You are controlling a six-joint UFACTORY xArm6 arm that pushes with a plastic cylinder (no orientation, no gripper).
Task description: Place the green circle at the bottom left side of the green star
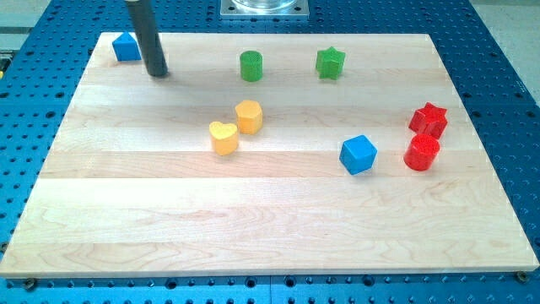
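Note:
The green circle (251,66) stands near the view's top, left of centre. The green star (331,62) stands to its right at about the same height, with a clear gap between them. My tip (159,74) rests on the board at the view's upper left, well to the left of the green circle and just right of a blue block (126,47). It touches no block.
A yellow heart (224,138) and a yellow hexagon-like block (249,116) sit together near the middle. A blue cube (359,154) lies right of centre. A red star (429,119) and a red circle (422,153) sit at the right. The wooden board (270,236) lies on a blue perforated table.

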